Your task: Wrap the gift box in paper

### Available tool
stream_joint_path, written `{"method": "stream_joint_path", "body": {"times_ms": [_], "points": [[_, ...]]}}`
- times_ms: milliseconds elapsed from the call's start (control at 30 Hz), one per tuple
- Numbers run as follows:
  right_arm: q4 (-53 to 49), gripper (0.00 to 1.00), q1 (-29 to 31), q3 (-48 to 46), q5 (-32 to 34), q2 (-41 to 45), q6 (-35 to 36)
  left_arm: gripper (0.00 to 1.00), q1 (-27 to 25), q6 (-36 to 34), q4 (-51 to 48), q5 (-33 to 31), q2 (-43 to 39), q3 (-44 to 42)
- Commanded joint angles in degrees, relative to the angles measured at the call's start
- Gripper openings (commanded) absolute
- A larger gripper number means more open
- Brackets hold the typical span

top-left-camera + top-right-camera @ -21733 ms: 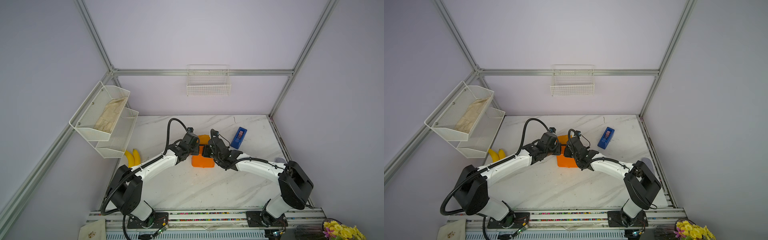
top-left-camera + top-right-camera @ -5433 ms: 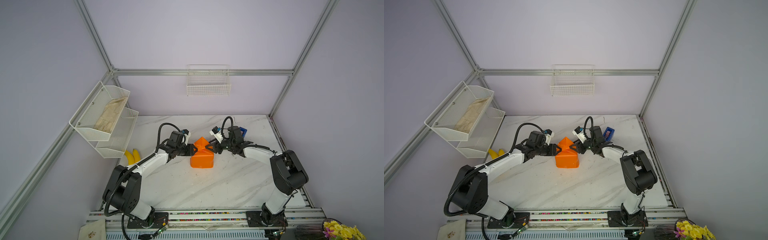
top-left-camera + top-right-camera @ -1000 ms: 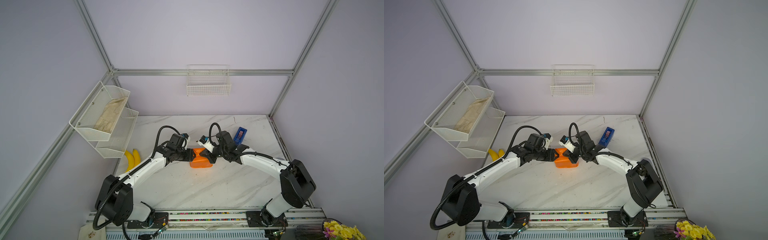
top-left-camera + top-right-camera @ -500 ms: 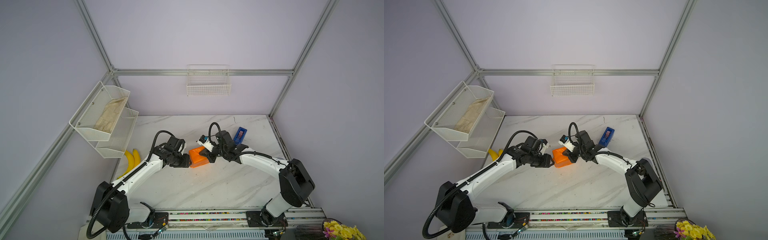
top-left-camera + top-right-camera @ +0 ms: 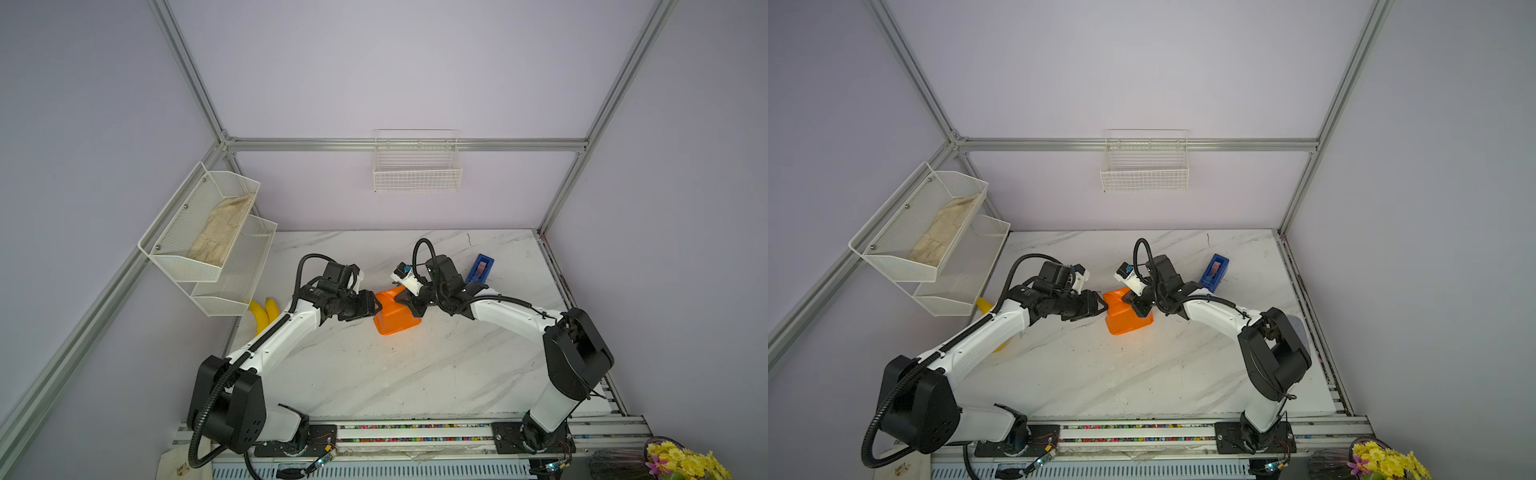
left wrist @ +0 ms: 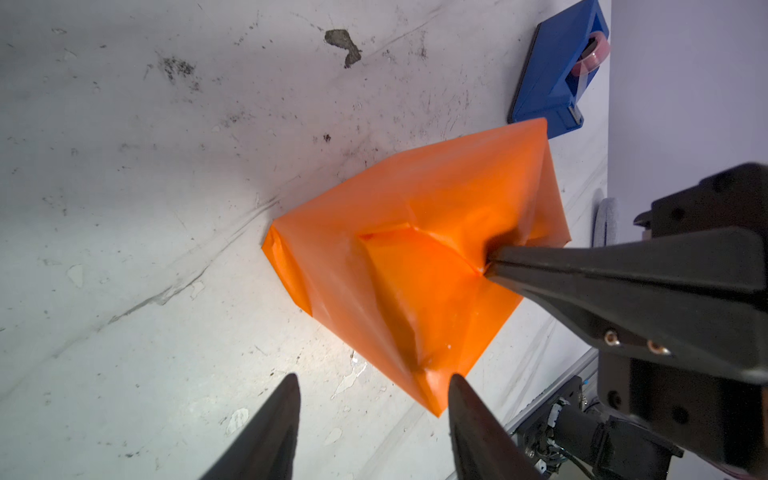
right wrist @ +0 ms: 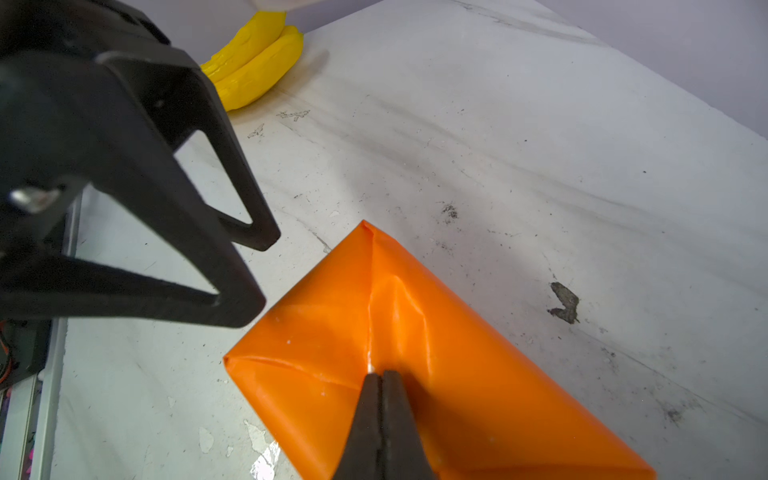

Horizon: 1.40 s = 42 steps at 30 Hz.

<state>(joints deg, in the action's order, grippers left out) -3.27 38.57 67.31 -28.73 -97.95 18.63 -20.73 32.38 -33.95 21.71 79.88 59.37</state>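
The paper is lying just below the centre of the frame in both top views, folded into a box-shaped orange parcel on the white marble table. It is covering every visible side, so the gift box is not showing. A triangular flap is lying folded over the parcel's end that is facing the left arm.

The left gripper is hovering just beside the left edge of the parcel. In the left wrist view its jaws are standing apart and are holding nothing; one fingertip is sitting close to the parcel's corner, and whether it is touching cannot be told.

The right gripper is reaching in from the right of the frame. Its jaws are pressed together, and the tips are bearing on the paper at the seam of the fold and denting it. Whether any paper is pinched between them cannot be told.

A blue tape dispenser is standing up and to the right of the parcel, apart from it. Two bananas are lying at the table's left edge, well apart from the parcel.
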Motion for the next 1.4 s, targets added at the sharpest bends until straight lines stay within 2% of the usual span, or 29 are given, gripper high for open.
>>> {"method": "stream_joint_path", "body": {"times_ms": [0,100,300,600,967,1133,1267,1367], "points": [[-3.41,0.0,-0.14,0.4,0.11,-1.2,0.09,0.57,1.16,1.63,5.77,5.59,2.75,4.99],[-3.67,0.0,-0.16,0.58,0.05,-0.93,0.01,0.56,1.35,1.63,7.23,7.98,5.6,4.44],[-5.72,0.0,-0.41,1.47,-0.44,1.44,1.43,0.48,1.74,1.06,4.79,5.17,9.19,2.75],[-10.15,0.0,-0.6,2.17,-2.07,1.39,5.47,0.45,2.54,1.19,4.6,4.26,11.84,1.8],[-12.64,0.0,-0.6,1.19,-3.46,-0.61,6.18,0.45,2.97,1.28,3.26,2.72,9.26,1.99],[-12.47,0.0,-0.71,0.65,-3.13,-1.06,6.03,0.45,3.41,-2.04,-2.87,0.15,6.66,8.38],[-12.38,0.0,-0.94,0.8,-3.25,-1.39,6.13,0.46,3.42,-8.78,-9.61,-2.84,7.6,17.57],[-12.38,0.0,-1.04,0.9,-3.44,-1.7,6.14,0.49,3.42,-14.36,-13.52,-1.04,10.86,24.65]]}}
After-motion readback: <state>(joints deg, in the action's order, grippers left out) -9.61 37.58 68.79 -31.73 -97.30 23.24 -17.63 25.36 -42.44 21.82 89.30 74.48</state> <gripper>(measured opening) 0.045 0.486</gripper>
